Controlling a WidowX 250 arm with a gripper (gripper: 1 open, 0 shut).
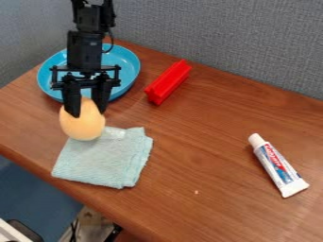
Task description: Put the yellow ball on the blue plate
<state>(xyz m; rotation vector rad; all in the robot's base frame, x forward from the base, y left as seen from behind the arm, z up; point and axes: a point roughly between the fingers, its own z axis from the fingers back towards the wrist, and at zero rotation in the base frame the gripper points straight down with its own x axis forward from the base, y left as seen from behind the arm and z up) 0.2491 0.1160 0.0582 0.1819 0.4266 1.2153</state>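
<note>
From my remote station I see one camera view of a brown wooden table [202, 142]. The black arm [86, 28] comes down from the top left, and its gripper [82, 106] points steeply downward over the table's left part.

Gripper: my two black fingers [67, 97] stand close together, one on each side of the ball [82, 122], clamped on its upper part. The jaws are nearly as narrow as they go, and the ball is what they have hold of.

Ball: yellow-orange, egg-shaped, sitting below the fingers at the far left corner of the cloth [105, 156]. I cannot tell whether its underside touches the cloth or table or hangs just clear of them.

Plate [124, 62]: bright blue, round, with a raised rim, lying behind the gripper near the table's far left edge. The arm hides much of its middle. The ball is in front of the plate, not on it.

Cloth: pale teal, crumpled, roughly square, flat on the table toward the near edge, with the ball at its upper left corner.

Red block [167, 81]: long and narrow, lying just right of the plate, set diagonally.

Tube [277, 164]: white with red and blue print, lying flat well apart at the right side of the table.
</note>
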